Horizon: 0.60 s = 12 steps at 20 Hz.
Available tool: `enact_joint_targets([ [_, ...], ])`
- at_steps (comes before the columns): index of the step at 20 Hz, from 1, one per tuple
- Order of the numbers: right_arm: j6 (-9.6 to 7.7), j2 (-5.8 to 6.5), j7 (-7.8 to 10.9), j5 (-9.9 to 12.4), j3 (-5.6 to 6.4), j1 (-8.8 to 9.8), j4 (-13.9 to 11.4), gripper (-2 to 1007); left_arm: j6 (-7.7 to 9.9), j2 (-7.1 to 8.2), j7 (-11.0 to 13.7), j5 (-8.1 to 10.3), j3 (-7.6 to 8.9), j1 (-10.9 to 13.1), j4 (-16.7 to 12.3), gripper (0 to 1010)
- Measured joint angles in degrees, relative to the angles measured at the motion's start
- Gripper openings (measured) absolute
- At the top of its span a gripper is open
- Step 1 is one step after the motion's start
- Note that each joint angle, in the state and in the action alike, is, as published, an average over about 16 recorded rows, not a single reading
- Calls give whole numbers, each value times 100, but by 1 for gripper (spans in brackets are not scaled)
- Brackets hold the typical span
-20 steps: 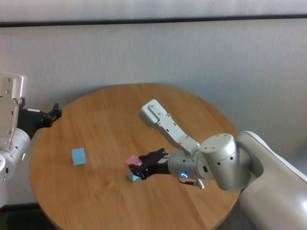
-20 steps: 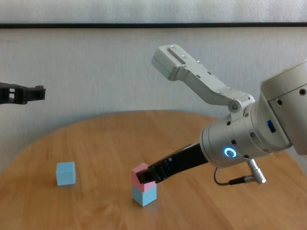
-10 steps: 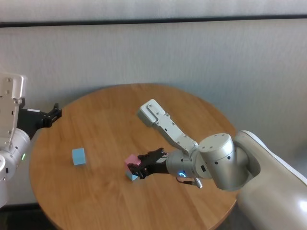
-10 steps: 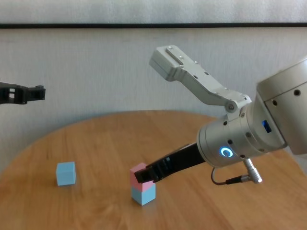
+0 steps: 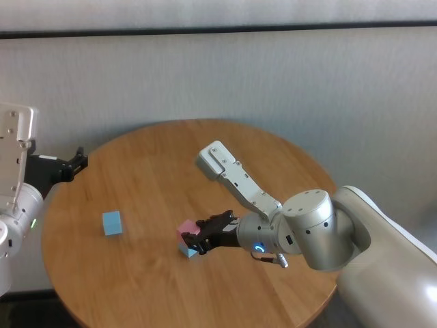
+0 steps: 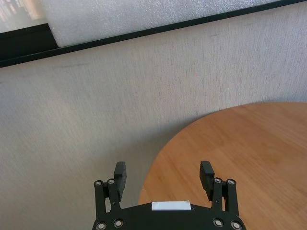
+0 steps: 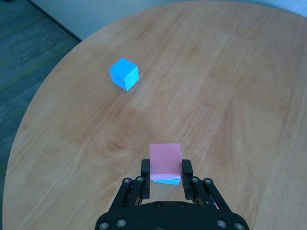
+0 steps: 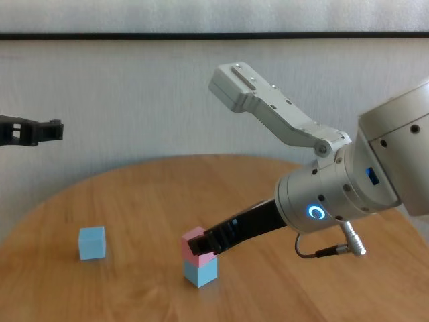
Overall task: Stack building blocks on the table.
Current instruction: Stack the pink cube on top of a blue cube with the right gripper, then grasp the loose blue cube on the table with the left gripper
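Right hand (image 8: 201,246) clamped on pink block (image 8: 193,243), which sits on a blue block (image 8: 200,272) near mid tabletop (image 5: 157,157). Second blue block (image 5: 112,223) alone toward the left edge, well apart, bare wood all round it. Left hand (image 6: 164,176) spread wide, parked off the tabletop's left rim. Pale textured wall (image 5: 273,75) behind.

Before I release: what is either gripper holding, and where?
The right gripper clamps the matte pink cube by two opposite sides; the left gripper holds nothing.
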State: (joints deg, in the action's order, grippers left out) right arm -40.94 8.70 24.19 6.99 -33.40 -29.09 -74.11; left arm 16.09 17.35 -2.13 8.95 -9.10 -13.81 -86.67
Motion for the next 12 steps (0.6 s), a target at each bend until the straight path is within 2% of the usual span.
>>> enact_joint_targets([
  [6, 1, 4, -7, 4, -1, 0, -1, 467, 0, 0, 0, 0, 0, 0, 0, 1002],
  [12, 7, 9, -11, 12, 4, 7, -16, 638, 0, 0, 0, 0, 0, 0, 0, 1002],
])
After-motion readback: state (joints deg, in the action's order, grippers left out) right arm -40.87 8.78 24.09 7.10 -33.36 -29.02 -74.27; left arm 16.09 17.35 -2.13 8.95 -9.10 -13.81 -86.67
